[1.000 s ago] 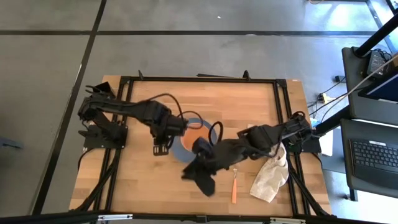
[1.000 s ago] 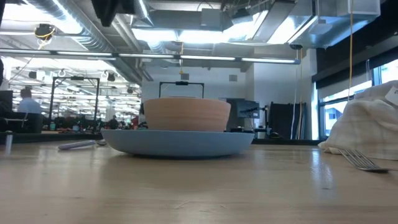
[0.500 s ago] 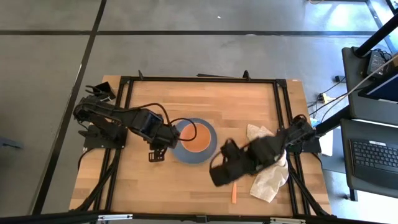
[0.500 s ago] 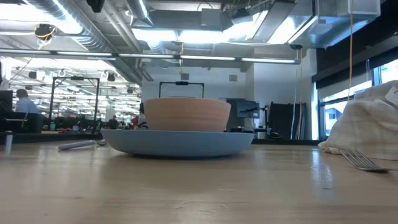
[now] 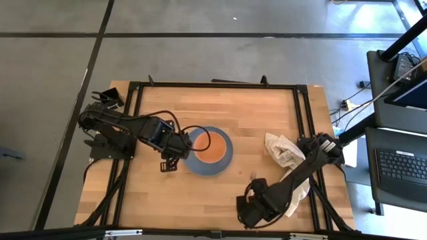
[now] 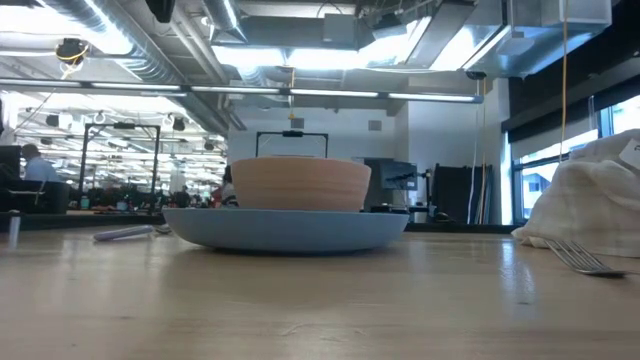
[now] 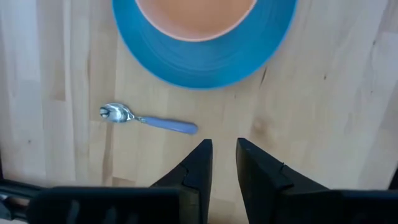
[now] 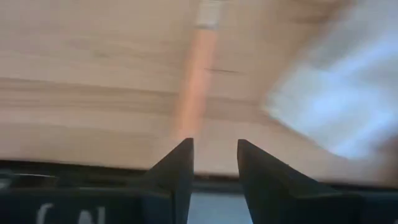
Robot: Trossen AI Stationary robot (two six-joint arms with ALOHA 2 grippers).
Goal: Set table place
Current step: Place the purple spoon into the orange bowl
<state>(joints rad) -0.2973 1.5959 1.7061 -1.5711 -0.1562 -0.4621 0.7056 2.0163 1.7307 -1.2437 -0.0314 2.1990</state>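
The blue plate (image 5: 224, 159) lies mid-table with the orange bowl (image 5: 211, 147) standing in it; both show in the low view, plate (image 6: 290, 229) and bowl (image 6: 300, 183). The lilac-handled spoon (image 7: 150, 120) lies flat on the wood left of the plate. My left gripper (image 5: 172, 155) hovers above it, fingers (image 7: 224, 163) nearly together and empty. The orange-handled fork (image 8: 196, 81) lies flat near the table's near edge, tines (image 6: 582, 260) toward the far side. My right gripper (image 5: 251, 211) hovers over its handle end, fingers (image 8: 214, 167) close together and empty.
An off-white crumpled cloth (image 5: 288, 167) lies at the right side, close beside the fork and under my right arm; it fills the right of the low view (image 6: 590, 195). The black frame (image 5: 213, 85) edges the table. Bare wood lies at the far side and near left.
My right gripper has swung from the plate's near side toward the table's near edge and rightward, ending over the fork's handle. My left gripper has barely moved and still hovers just left of the plate. Plate, bowl, spoon and fork have stayed put.
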